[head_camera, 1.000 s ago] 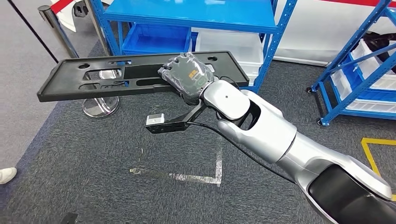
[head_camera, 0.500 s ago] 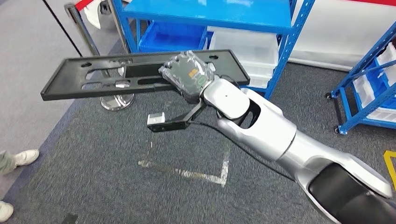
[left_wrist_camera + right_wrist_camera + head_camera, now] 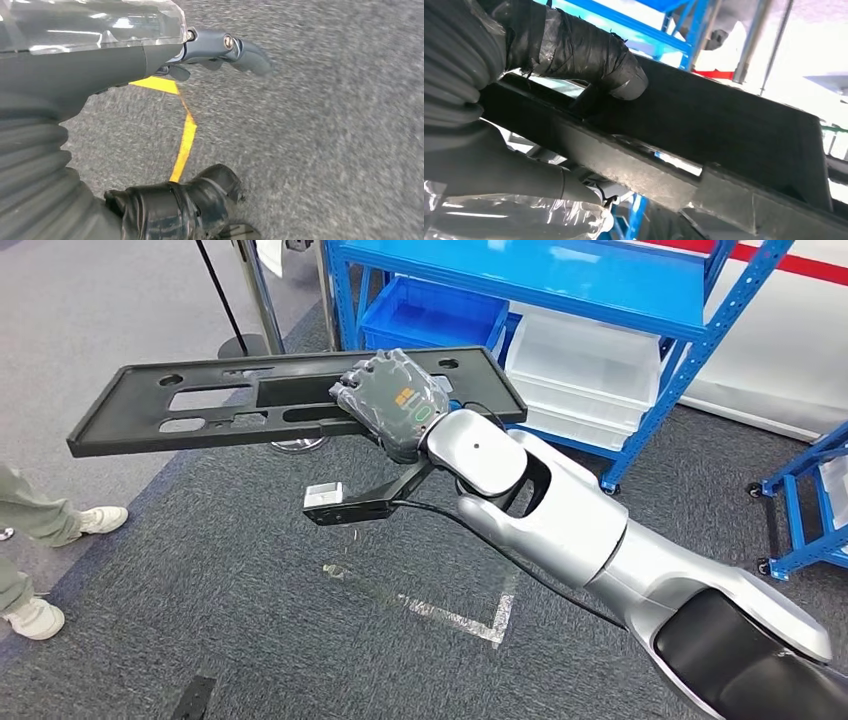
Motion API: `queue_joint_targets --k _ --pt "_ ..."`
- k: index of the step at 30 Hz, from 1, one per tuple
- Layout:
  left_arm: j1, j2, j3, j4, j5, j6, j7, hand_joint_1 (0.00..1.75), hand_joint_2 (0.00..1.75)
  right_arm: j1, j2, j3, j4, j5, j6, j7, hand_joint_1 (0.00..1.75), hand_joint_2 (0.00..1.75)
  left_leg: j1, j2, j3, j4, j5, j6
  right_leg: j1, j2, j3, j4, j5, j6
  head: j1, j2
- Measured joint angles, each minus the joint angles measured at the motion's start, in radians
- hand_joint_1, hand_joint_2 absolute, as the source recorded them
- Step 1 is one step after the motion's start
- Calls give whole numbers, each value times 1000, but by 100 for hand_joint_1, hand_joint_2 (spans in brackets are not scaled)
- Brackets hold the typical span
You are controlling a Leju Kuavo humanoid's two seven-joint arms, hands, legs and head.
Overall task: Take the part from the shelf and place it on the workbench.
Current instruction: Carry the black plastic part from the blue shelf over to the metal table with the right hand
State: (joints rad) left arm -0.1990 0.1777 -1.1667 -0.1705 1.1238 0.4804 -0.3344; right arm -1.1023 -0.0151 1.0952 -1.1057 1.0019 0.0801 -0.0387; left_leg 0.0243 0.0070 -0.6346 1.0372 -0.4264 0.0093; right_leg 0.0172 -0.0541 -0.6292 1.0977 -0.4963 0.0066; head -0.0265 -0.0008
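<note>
Bright, even light; wrist views blurred, backlit.

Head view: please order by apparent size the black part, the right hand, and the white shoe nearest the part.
1. black part
2. right hand
3. white shoe, clearly smallest, though it lies farther from the camera.

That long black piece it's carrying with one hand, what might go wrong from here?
The right hand grips the long black part near one end, so most of it sticks out unsupported; it might tilt or slip out. That free end points toward a person's legs nearby and could bump them. The blue shelf stands close behind, so a turn might clip it.
</note>
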Motion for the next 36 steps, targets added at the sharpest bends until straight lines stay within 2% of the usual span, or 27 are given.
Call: queue_joint_targets --k 1,3,4,5,6,8,9,10,11,12,13,15,17,19,20,21,22,24,26,27,28,30,32,33,34,35,36 --pt "-1 -3 0 0 0 0 -2 0 175 0 -1 0 0 0 0 2 175 175 1 -8 -2 -1 2 3 -5 27 -24 57 -33 5 0 0" --pt "-1 -8 0 0 0 0 -4 0 175 5 -4 0 0 0 0 4 175 175 2 -27 -6 -1 6 6 -11 48 -80 184 -87 11 0 0" --pt "-1 -10 0 0 0 0 -5 0 175 7 -5 0 0 0 0 4 175 175 2 -38 -8 0 7 6 -14 51 -95 217 -91 13 0 0" --pt "-1 -12 0 0 0 0 -5 0 175 10 -7 0 0 0 0 4 175 175 3 -51 -8 0 8 5 -16 53 -93 212 -76 13 0 0" --pt "-1 -14 0 0 0 0 -5 0 175 10 -7 0 0 0 0 4 175 175 4 -64 -8 0 9 3 -19 59 -72 167 -43 12 0 0" --pt "-3 -19 0 0 0 0 -6 0 175 9 -8 0 0 0 0 4 175 175 8 -87 -11 0 12 -4 -25 107 -8 30 25 7 0 0" --pt "-4 -21 0 0 0 0 -6 0 175 8 -8 0 0 0 -1 5 175 175 10 -99 -15 1 14 -10 -26 133 16 -24 43 4 0 0" --pt "-6 -23 0 0 1 0 -7 0 175 7 -9 0 -1 0 -1 5 175 175 14 -109 -21 0 19 -18 -25 151 28 -52 48 2 0 0" --pt "-7 -24 0 0 1 0 -7 0 175 7 -9 0 -1 0 -1 5 175 175 18 -121 -28 -3 24 -27 -23 153 30 -61 45 0 1 0" --pt "-5 -25 0 0 1 0 -7 0 175 7 -9 0 -2 0 -1 6 175 175 21 -134 -32 -7 30 -36 -21 140 31 -67 46 -3 3 0" --pt "-3 -26 0 0 1 0 -7 0 175 8 -9 0 -3 0 -1 6 175 175 23 -135 -36 -9 32 -43 -22 126 34 -73 50 -7 4 0" --pt "-1 -28 0 0 1 0 -9 0 175 5 -9 0 -6 2 -1 8 175 175 18 -95 -57 27 9 -50 -26 97 42 -91 59 -19 -1 0" --pt "-4 -29 0 0 1 -1 -11 0 175 4 -9 0 -8 4 -1 8 175 175 13 -37 -108 137 -48 -53 -24 66 46 -98 62 -27 -6 0" --pt "-5 -30 0 0 2 -2 -12 0 175 7 -9 1 -9 5 -1 9 175 175 13 -18 -153 238 -81 -57 -20 36 45 -95 61 -31 -7 0" --pt "-4 -31 0 0 2 -2 -13 0 175 9 -9 2 -9 6 -1 9 175 175 13 -14 -152 243 -75 -58 -19 21 44 -94 59 -31 -8 0" --pt "-3 -31 0 0 3 -2 -13 0 175 10 -9 3 -9 6 -1 9 175 175 13 -8 -131 209 -53 -58 -18 7 43 -91 58 -30 -8 0" --pt "-3 -31 0 0 3 -2 -13 0 175 10 -9 3 -10 6 -1 9 175 175 13 4 -93 147 -25 -58 -18 -6 43 -87 55 -28 -9 0" --pt "-5 -31 0 0 3 -2 -14 0 175 7 -9 3 -12 6 -1 10 175 175 5 39 -28 33 7 -49 -12 -28 41 -78 47 -20 -9 0" --pt "-7 -32 0 0 3 -2 -16 0 175 5 -9 3 -15 7 -1 12 175 175 -4 46 -14 1 7 -34 -5 -47 39 -73 43 -11 -9 0" --pt "-6 -32 0 0 3 -2 -17 0 175 5 -9 3 -16 7 -1 13 175 175 -3 33 -17 -1 11 -26 -5 -57 40 -73 41 -6 -8 0" --pt "-5 -32 0 0 4 -2 -17 0 175 5 -9 3 -17 7 -1 14 175 175 -2 21 -18 -2 14 -19 -6 -60 41 -71 38 -1 -8 0" --pt "-4 -32 0 0 4 -2 -18 0 175 5 -10 3 -19 7 -1 15 175 175 2 1 -19 -7 20 -7 -11 -24 27 -34 8 9 -6 0" --pt "-5 -32 0 0 4 -2 -19 0 175 6 -11 3 -19 8 -1 15 175 175 3 -18 -22 -8 25 2 -16 34 -21 78 -56 14 -5 0" --pt "-6 -32 0 0 4 -2 -19 0 175 9 -13 3 -19 8 -1 15 175 175 3 -30 -24 -8 26 5 -16 47 -52 146 -87 15 -5 0" --pt "-6 -32 0 0 4 -2 -19 0 175 12 -15 4 -19 8 -1 15 175 175 2 -43 -26 -8 27 6 -16 52 -77 198 -103 16 -5 0" --pt "-5 -32 0 0 4 -2 -19 0 175 15 -16 4 -19 9 -1 15 175 175 1 -56 -27 -8 28 7 -16 54 -87 217 -101 15 -5 0" --pt "-4 -32 0 0 4 -2 -19 0 175 17 -17 4 -19 9 -1 15 175 175 0 -71 -28 -8 29 7 -16 56 -79 196 -78 12 -5 0"
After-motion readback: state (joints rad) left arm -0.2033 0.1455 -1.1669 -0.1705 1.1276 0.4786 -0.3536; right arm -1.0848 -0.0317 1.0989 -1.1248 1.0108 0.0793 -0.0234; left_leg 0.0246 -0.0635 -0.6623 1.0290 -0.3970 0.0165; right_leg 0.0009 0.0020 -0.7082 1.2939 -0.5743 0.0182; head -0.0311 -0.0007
